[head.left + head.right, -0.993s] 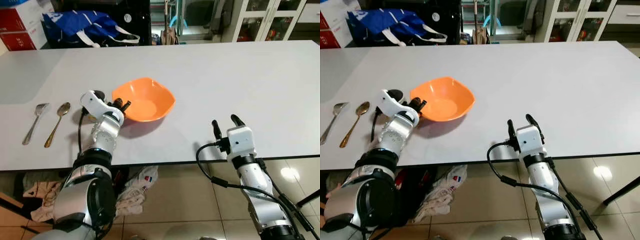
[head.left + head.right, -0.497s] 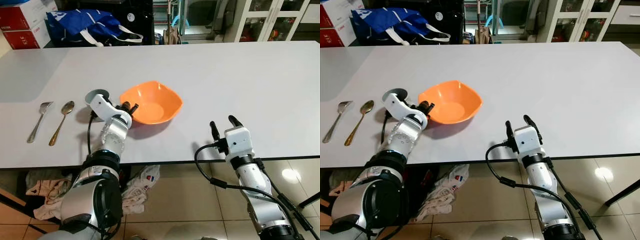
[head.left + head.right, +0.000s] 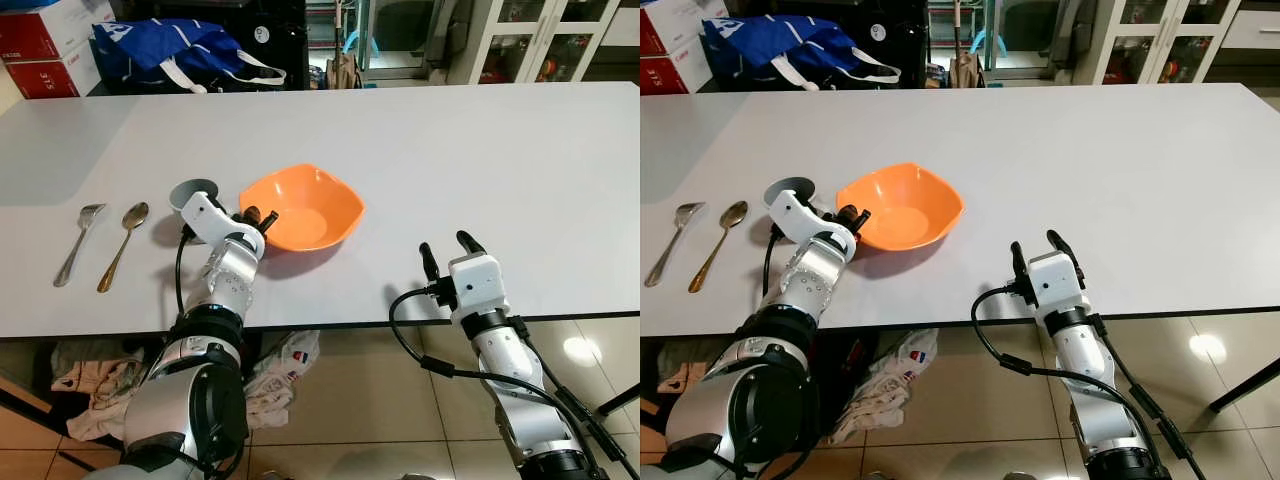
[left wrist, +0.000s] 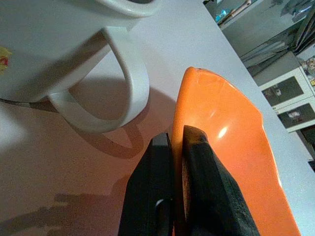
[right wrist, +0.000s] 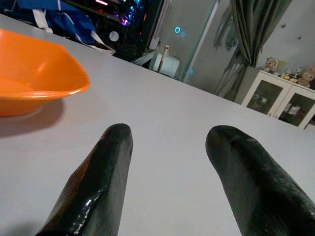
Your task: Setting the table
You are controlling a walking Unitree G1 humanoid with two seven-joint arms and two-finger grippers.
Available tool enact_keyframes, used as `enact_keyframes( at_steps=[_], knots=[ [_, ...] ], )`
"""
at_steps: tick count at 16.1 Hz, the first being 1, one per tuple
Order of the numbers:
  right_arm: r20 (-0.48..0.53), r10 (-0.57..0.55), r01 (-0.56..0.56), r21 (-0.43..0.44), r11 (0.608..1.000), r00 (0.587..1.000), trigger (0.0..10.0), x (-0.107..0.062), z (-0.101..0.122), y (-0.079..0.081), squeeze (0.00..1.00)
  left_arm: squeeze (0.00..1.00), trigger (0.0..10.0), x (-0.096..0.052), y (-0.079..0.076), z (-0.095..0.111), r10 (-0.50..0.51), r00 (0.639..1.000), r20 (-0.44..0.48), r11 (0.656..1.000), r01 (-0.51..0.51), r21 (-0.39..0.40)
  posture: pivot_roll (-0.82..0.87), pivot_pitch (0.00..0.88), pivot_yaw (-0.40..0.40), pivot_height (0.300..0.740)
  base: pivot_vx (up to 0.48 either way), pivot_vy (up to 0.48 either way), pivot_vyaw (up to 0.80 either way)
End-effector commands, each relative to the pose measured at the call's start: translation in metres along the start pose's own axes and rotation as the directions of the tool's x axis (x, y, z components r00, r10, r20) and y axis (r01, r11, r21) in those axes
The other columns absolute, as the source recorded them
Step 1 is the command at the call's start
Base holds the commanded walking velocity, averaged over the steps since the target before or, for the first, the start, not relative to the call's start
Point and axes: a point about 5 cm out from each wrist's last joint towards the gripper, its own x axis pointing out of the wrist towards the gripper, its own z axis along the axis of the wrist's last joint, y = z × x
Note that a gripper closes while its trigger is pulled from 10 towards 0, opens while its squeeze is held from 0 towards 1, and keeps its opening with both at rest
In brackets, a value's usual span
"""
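So the orange bowl point(image 3: 303, 207) sits on the white table point(image 3: 500, 150), left of the middle and closer to the robot's edge than the far one. It looks tipped up a little on the robot's left side, with a shadow under the near rim. The left gripper point(image 3: 254, 217) has that left rim pinched: in the left wrist view the two black fingers point(image 4: 152, 196) are closed tight on the orange edge, one on the outside, one on the inside of the bowl.

Right beside the gripper, on its left, there's a pale mug point(image 3: 188, 194) standing upright on the table. From the wrist camera its handle point(image 4: 125, 93) points toward the bowl, near the rim but not touching as far as I can see.

Further left you've got a fork point(image 3: 76, 241) and a gold-ish spoon point(image 3: 123, 243) lying side by side, apart from each other, handles pointing toward the robot's edge of the table. Fork is the outer one.

The right gripper point(image 3: 447, 249) is over the near table edge on the right side, well apart from the bowl. Its fingers point(image 5: 96, 187) are spread open with nothing between them, just bare tabletop ahead.

Behind the table there's a blue bag point(image 3: 175, 55) with white straps, some red and white boxes point(image 3: 45, 45) at the far left, and glass-door cabinets point(image 3: 530, 40) on the right. Under the table, crumpled cloth and bags point(image 3: 275, 375) lie on the tiled floor point(image 3: 400, 420).
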Motion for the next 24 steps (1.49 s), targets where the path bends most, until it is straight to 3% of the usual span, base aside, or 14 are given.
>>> enact_keyframes(
  at_steps=[1,5,6,7,8,16,20,22,24],
  knots=[
    [-0.009,0.013,-0.013,-0.006,1.0,1.0,10.0,-0.002,-0.002,0.001,0.0,0.0,10.0,-0.001,0.01,-0.006,0.048,0.998,-0.028,0.997,-0.046,0.056,-0.18,0.0,0.073,0.74,0.0,0.0,0.0],
    [-0.019,0.015,-0.015,-0.007,1.0,1.0,10.0,-0.004,-0.003,0.002,0.0,0.0,10.0,-0.002,0.014,-0.007,0.074,0.997,-0.029,0.995,-0.072,0.068,-0.18,0.0,0.074,0.74,0.0,0.0,0.0],
    [-0.02,0.014,-0.015,-0.007,1.0,1.0,10.0,-0.004,-0.004,0.003,0.0,0.24,10.0,-0.002,0.016,-0.007,0.085,0.996,-0.029,0.994,-0.082,0.071,-0.18,0.0,0.074,0.74,0.0,0.0,0.0],
    [-0.023,0.015,-0.015,-0.008,1.0,1.0,10.0,-0.004,-0.004,0.003,0.0,0.88,10.0,-0.002,0.017,-0.007,0.095,0.995,-0.029,0.993,-0.093,0.072,-0.18,0.0,0.073,0.74,0.0,0.0,0.0],
    [-0.024,0.016,-0.016,-0.008,1.0,1.0,10.0,-0.004,-0.004,0.003,0.0,0.94,10.0,-0.003,0.018,-0.007,0.101,0.994,-0.029,0.992,-0.099,0.073,-0.18,0.0,0.073,0.74,0.0,0.0,0.0],
    [-0.029,0.021,-0.021,-0.01,1.0,0.999,10.0,-0.002,-0.005,0.004,0.0,1.0,10.0,-0.004,0.024,-0.002,0.163,0.987,0.005,0.983,-0.163,0.087,-0.18,0.0,0.069,0.74,0.0,0.0,0.0],
    [-0.03,0.021,-0.021,-0.014,1.0,0.999,10.0,-0.003,-0.005,0.003,0.0,1.0,10.0,-0.004,0.006,0.004,0.071,0.996,0.057,0.989,-0.078,0.124,-0.18,0.0,0.069,0.74,0.0,0.0,0.0],
    [-0.029,0.021,-0.021,-0.016,1.0,0.999,10.0,-0.003,-0.004,0.003,0.0,1.0,10.0,-0.006,-0.021,0.012,-0.068,0.992,0.11,0.981,0.047,0.187,-0.18,0.0,0.069,0.74,0.0,0.0,0.0],
    [-0.029,0.022,-0.022,-0.017,1.0,0.999,10.0,-0.003,-0.004,0.003,0.0,1.0,10.0,-0.006,-0.02,0.012,-0.05,0.993,0.107,0.984,0.031,0.175,-0.18,0.0,0.069,0.74,0.0,0.0,0.0]
  ],
)
